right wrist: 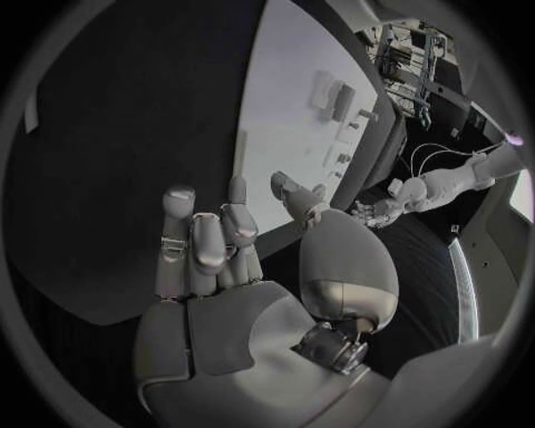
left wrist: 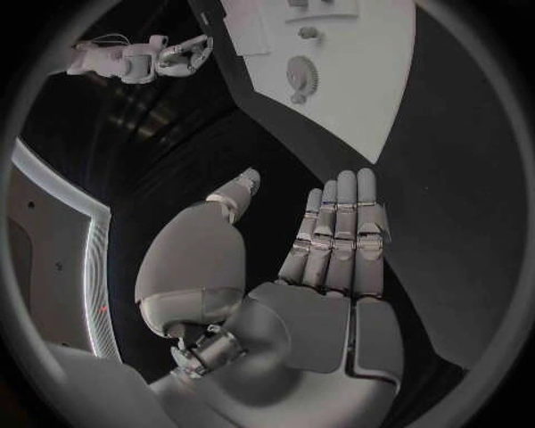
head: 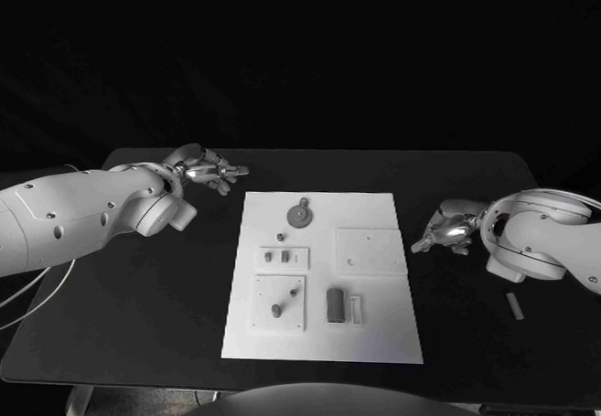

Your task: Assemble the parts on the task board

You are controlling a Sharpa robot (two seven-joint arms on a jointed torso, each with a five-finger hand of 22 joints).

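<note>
Task board [head: 377, 293] with parts, left hand [head: 205, 171] empty, right hand [head: 448, 230] empty

You see a matt black table [head: 138, 330] under a smooth, matt white task board [head: 376, 334]; both hands, left [head: 207, 171] and right [head: 448, 230], look like glossy polished metal on smooth white plastic-looking arms [head: 76, 218].

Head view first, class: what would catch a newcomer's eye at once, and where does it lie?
The white task board stands out mid-table against the black table, with small grey parts on it, a round gear near its far end. The left hand hovers off the board's far left corner, holding nothing, and the right hand sits beside its right edge, also holding nothing.
</note>
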